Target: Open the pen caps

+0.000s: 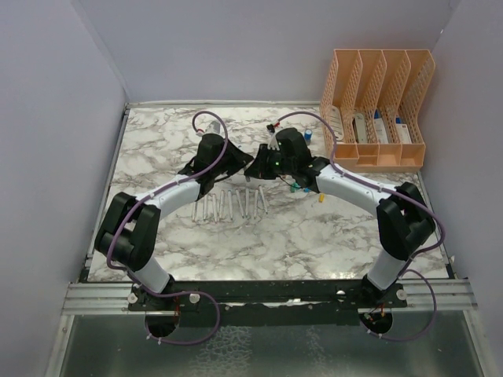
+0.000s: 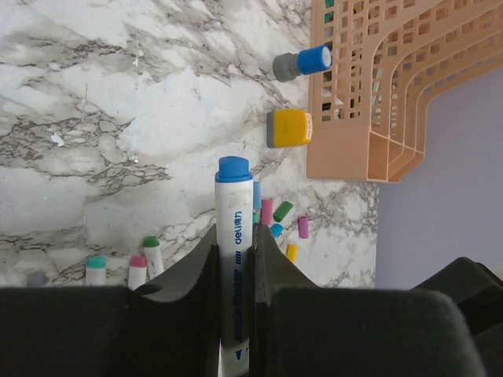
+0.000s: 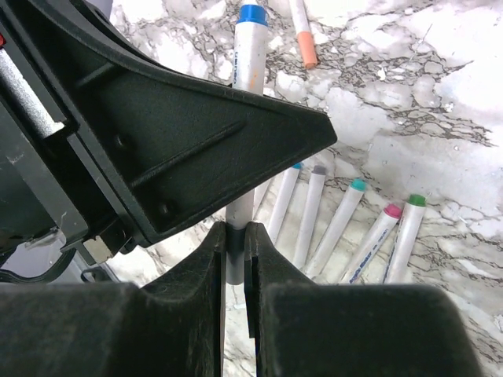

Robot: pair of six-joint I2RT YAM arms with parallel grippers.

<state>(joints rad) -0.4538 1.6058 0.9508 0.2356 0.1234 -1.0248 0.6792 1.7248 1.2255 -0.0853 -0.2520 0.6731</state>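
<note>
Grey-veined white marble tabletop (image 1: 314, 236), plain lilac walls (image 1: 236, 47); left gripper (image 2: 234, 239) and right gripper (image 3: 236, 234) both clamped on one blue-capped white plastic pen (image 2: 233, 200).

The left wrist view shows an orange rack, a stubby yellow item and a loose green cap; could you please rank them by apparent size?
1. orange rack
2. stubby yellow item
3. loose green cap, clearly the smallest

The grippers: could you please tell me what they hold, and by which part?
One white pen: left gripper clamps its barrel below the blue end, right gripper pinches its grey end.
</note>
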